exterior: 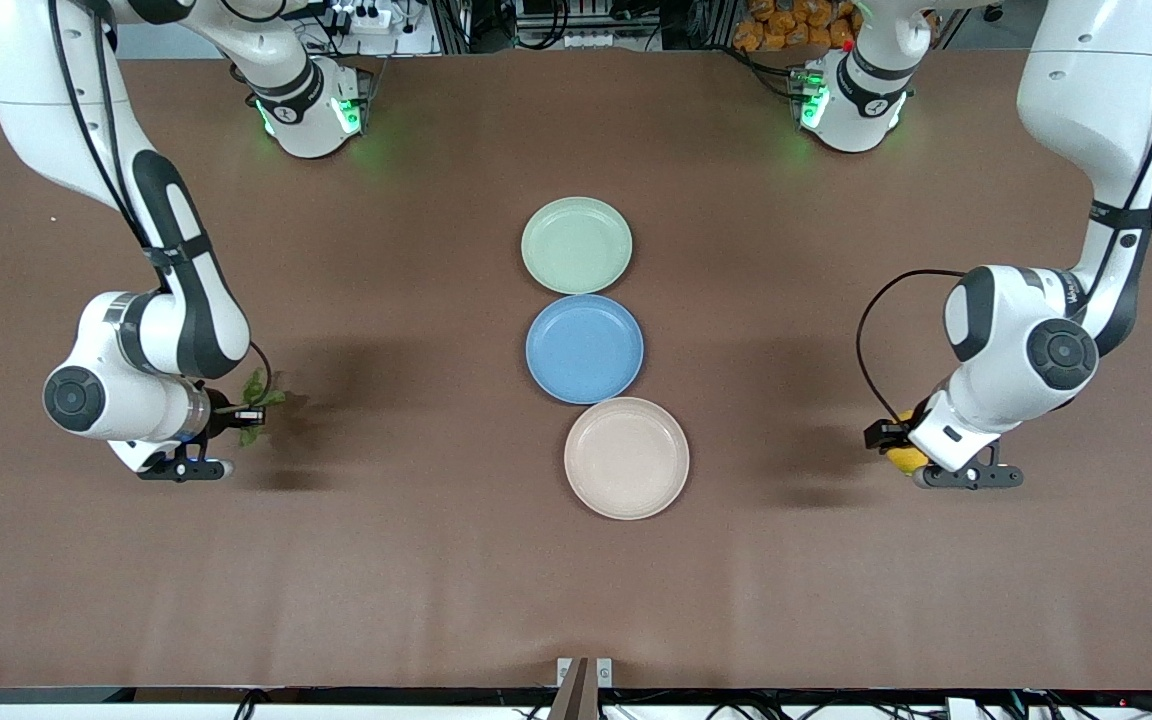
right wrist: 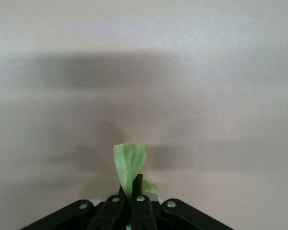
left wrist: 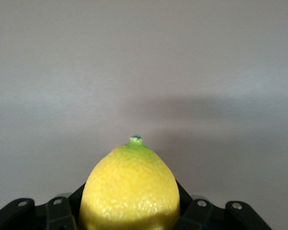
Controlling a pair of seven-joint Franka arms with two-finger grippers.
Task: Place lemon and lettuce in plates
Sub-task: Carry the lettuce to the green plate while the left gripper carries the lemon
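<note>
My left gripper [exterior: 894, 437] is shut on the yellow lemon [exterior: 904, 455] above the bare table toward the left arm's end; in the left wrist view the lemon [left wrist: 129, 189] fills the space between the fingers [left wrist: 192, 215], nub pointing away. My right gripper [exterior: 248, 412] is shut on the green lettuce [exterior: 261, 395] above the table toward the right arm's end; in the right wrist view the leaf [right wrist: 128, 167] sticks out from the closed fingertips [right wrist: 138, 184]. The mint green plate [exterior: 576, 245] and the beige plate [exterior: 626, 457] lie empty in the table's middle.
A bright blue plate [exterior: 584, 348] lies between the mint plate and the beige plate, touching both. The three plates form a line from the robots' bases toward the front camera. Brown table [exterior: 416, 560] spreads wide around them.
</note>
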